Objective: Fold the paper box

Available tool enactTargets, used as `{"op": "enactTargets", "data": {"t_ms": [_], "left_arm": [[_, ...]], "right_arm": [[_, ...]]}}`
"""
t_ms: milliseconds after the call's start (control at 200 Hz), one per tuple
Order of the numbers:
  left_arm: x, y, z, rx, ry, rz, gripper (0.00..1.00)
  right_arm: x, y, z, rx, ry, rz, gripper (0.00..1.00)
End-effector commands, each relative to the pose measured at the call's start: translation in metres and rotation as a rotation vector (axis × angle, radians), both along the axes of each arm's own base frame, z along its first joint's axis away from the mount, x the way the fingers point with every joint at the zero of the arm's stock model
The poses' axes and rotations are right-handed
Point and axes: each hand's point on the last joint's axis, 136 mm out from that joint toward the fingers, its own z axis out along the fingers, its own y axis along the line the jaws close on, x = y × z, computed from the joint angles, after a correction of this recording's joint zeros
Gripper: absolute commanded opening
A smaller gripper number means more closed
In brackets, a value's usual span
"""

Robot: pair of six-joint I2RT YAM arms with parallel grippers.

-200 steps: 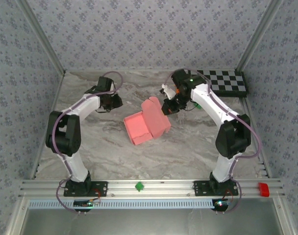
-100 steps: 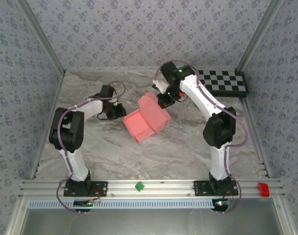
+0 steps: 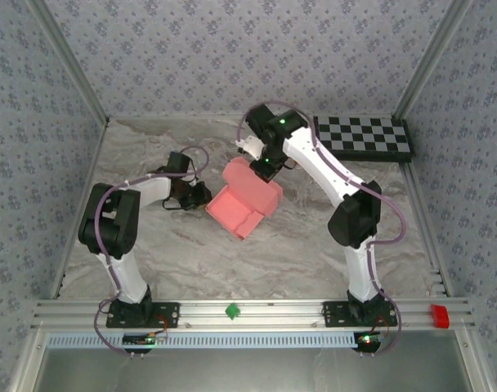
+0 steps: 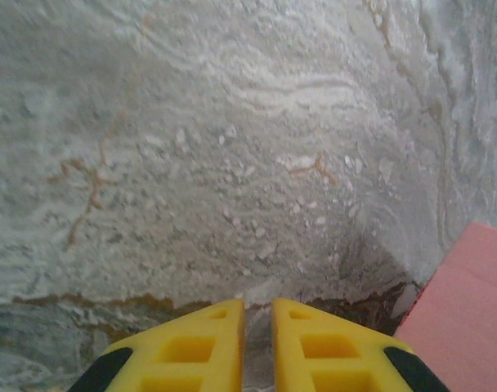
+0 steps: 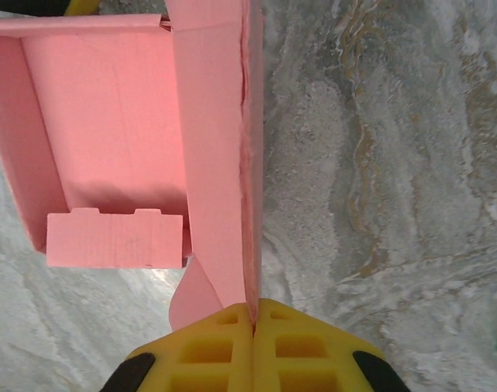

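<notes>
We see the paper box [image 3: 243,202] lying near the middle of the marble table [image 3: 314,253], half formed: an open pink tray with its side walls up and a broad panel rising along its far-right side. In the right wrist view the tray's inside faces us, and a short flap [image 5: 114,240] with small tabs lies folded at its near end.

The right gripper [image 5: 254,309] is clenched on the box. Its yellow fingers [image 5: 220,347] press flat together with the thin edge of the tall panel pinched between them (the card runs straight up from the fingertips). In the overhead view that arm reaches in from the right and comes down at the box's far corner.

The left gripper [image 4: 257,320] sits low over the table just beside the box's left edge — we cannot tell whether it touches. Its fingers are drawn nearly together, with only a slim slit between them and nothing in it. A pink corner of the box shows at the lower right of its wrist view.

A checkerboard [image 3: 363,137] lies at the table's far right corner, well apart from the box.
</notes>
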Motion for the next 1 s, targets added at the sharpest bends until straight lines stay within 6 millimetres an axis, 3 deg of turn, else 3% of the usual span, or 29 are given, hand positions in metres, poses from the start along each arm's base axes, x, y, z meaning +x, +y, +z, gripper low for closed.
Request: {"op": "enactTargets", "data": {"t_ms": [0,370,515,575,730,995], "left_arm": [[-0.003,-0.015,0.020,-0.062,-0.043,-0.009,0.16],[-0.016,-0.045,0.020,-0.127,-0.044,-0.009,0.16],[-0.020,-0.044,0.017,-0.125,-0.035,0.013,0.16],[-0.022,-0.043,0.017,-0.122,-0.038,0.023,0.17],[-0.025,-0.039,0.023,-0.119,-0.052,0.034,0.18],[-0.028,-0.023,0.044,-0.044,-0.111,0.045,0.25]], "right_arm": [[0.012,0.002,0.006,-0.080,-0.107,0.094,0.07],[0.018,0.028,0.015,-0.185,-0.310,0.340,0.11],[0.019,0.038,0.022,-0.210,-0.386,0.392,0.15],[0.021,0.039,0.026,-0.212,-0.408,0.389,0.22],[0.026,0.037,0.040,-0.203,-0.459,0.361,0.30],[0.031,0.023,0.086,-0.093,-0.582,0.198,0.45]]}}
